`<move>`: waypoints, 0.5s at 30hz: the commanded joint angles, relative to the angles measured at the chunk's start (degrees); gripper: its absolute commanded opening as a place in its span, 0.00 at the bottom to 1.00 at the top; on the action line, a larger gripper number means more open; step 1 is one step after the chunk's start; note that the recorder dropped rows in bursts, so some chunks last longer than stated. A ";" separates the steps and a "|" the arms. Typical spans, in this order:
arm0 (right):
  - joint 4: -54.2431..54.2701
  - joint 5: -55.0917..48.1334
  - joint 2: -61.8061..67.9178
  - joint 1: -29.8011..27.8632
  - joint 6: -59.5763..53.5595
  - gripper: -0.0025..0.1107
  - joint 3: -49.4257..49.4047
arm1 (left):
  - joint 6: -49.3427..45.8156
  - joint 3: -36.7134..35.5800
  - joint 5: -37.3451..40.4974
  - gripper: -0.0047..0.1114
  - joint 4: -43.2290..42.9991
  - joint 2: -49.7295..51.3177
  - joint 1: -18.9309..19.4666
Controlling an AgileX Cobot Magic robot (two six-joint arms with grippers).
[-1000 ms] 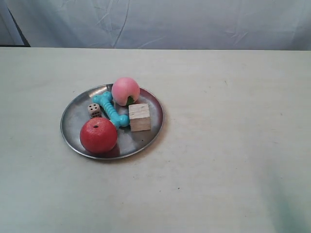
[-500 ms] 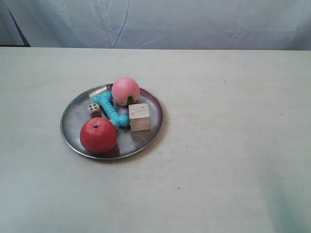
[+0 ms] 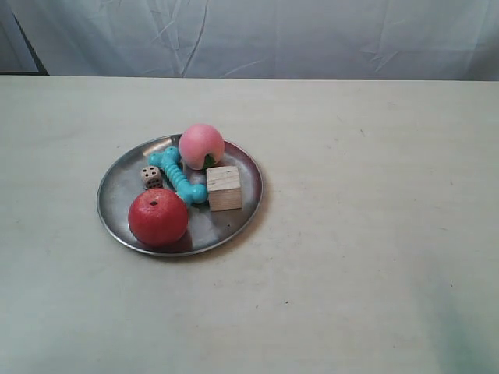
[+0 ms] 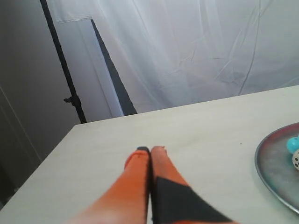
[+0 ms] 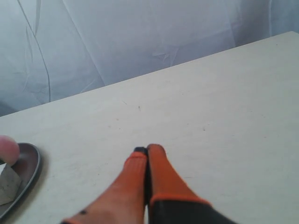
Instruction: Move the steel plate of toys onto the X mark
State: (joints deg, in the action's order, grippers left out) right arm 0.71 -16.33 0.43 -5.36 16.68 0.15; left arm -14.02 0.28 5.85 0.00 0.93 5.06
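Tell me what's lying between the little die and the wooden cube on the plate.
The teal bone lies between the die and the wooden cube, seen in the exterior view.

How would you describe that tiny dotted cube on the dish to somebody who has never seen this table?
On the pale table sits one round steel plate. The die lies on it between the teal bone and the plate's rim, near the red apple. It is the smallest thing there, and the only one with dark dots.
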 commanded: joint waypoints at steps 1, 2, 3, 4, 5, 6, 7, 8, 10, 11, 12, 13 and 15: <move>-0.08 0.46 -0.43 -0.36 -0.22 0.01 -0.15 | 0.42 -0.28 0.08 0.04 -1.61 -0.31 0.05; -0.08 0.46 -0.43 -0.36 -0.22 0.01 -0.15 | 0.42 -0.28 0.08 0.04 -1.61 -0.31 0.05; -0.08 0.46 -0.43 -0.36 -0.22 0.01 -0.15 | 0.42 -0.28 0.08 0.04 -1.61 -0.31 0.05; -0.08 0.46 -0.43 -0.36 -0.22 0.01 -0.15 | 0.42 -0.28 0.08 0.04 -1.61 -0.31 0.05; -0.08 0.46 -0.43 -0.36 -0.22 0.01 -0.15 | 0.42 -0.28 0.08 0.04 -1.61 -0.31 0.05; -0.08 0.46 -0.43 -0.36 -0.22 0.01 -0.15 | 0.42 -0.28 0.08 0.04 -1.61 -0.31 0.05; -0.08 0.46 -0.43 -0.36 -0.22 0.01 -0.15 | 0.42 -0.28 0.08 0.04 -1.61 -0.31 0.05; -0.08 0.46 -0.43 -0.36 -0.22 0.01 -0.15 | 0.42 -0.28 0.08 0.04 -1.61 -0.31 0.05; -0.08 0.46 -0.43 -0.36 -0.22 0.01 -0.15 | 0.42 -0.28 0.08 0.04 -1.61 -0.31 0.05; -0.08 0.46 -0.43 -0.36 -0.22 0.01 -0.15 | 0.42 -0.28 0.08 0.04 -1.61 -0.31 0.05; -0.08 0.73 -0.43 -0.36 -0.22 0.01 -0.15 | 0.42 -0.28 0.08 0.04 -1.61 -0.31 0.05; 0.03 0.84 -0.43 -0.36 -0.22 0.01 -0.15 | 0.42 -0.28 0.08 0.04 -1.61 -0.31 0.05; 0.04 0.84 -0.43 -0.36 -0.22 0.01 -0.15 | 0.42 -0.28 0.08 0.04 -1.61 -0.31 0.05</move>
State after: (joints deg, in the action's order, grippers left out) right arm 0.71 -16.29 0.43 -5.36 16.68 0.15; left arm -14.02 0.28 5.94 -1.36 0.93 5.06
